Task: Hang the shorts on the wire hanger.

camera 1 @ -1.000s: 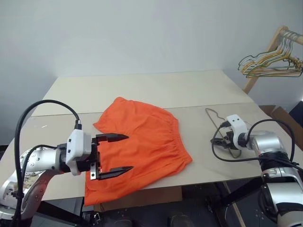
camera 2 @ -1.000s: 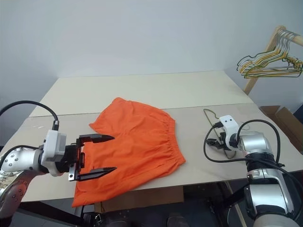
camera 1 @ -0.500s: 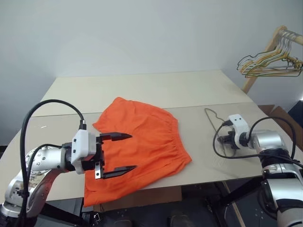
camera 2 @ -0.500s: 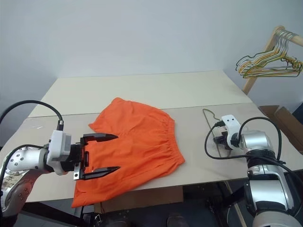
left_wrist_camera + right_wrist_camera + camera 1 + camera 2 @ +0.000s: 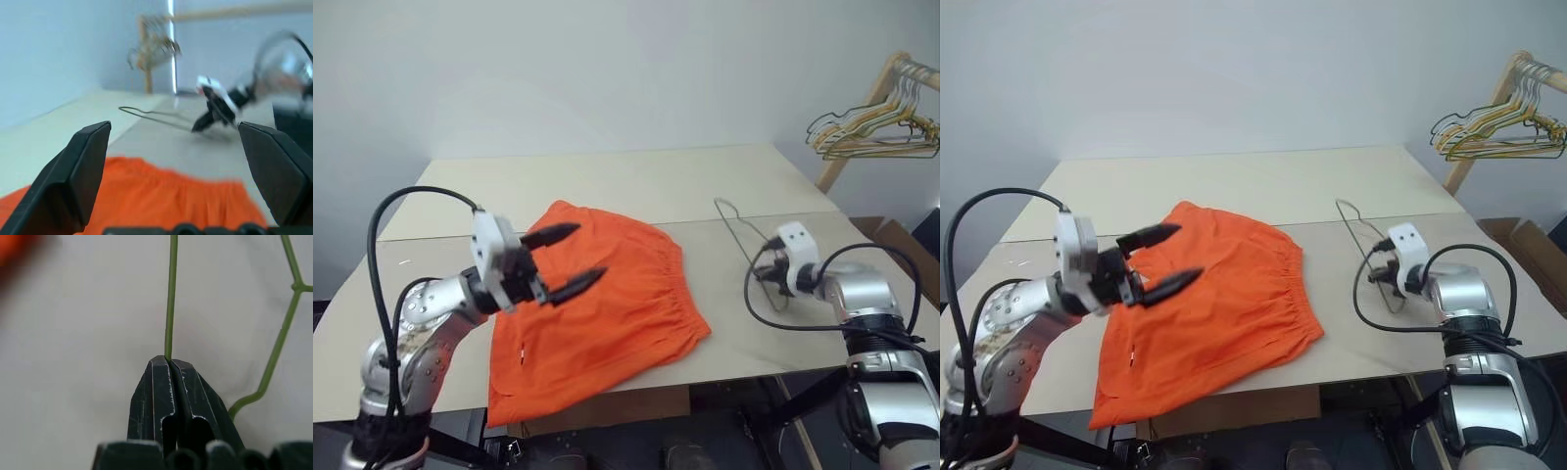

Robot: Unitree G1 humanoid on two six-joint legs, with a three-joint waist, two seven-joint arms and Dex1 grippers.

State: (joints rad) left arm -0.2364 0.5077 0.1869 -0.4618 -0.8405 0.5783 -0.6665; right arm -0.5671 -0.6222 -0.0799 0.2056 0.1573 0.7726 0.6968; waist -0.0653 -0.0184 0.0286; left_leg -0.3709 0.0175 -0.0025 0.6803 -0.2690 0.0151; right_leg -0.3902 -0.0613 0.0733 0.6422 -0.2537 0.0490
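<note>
Jaws of the right gripper (image 5: pixel 168 361) are clenched on a thin green wire of the wire hanger (image 5: pixel 736 223), at the right of the frame. That hanger stands tilted, one shoulder end lifted off the bench (image 5: pixel 636 181) and reaching toward the upper left from the gripper. Jaws of the left gripper (image 5: pixel 564 260) are spread wide and hold nothing; it hovers at the left of the frame, over the near left part of the shorts (image 5: pixel 607 304). These orange shorts lie flat in the lower centre of the frame, one leg hanging over the bench's near edge. A bunch of hangers (image 5: pixel 871 132) hangs on a wooden rack (image 5: pixel 862 113) in the upper right corner.
</note>
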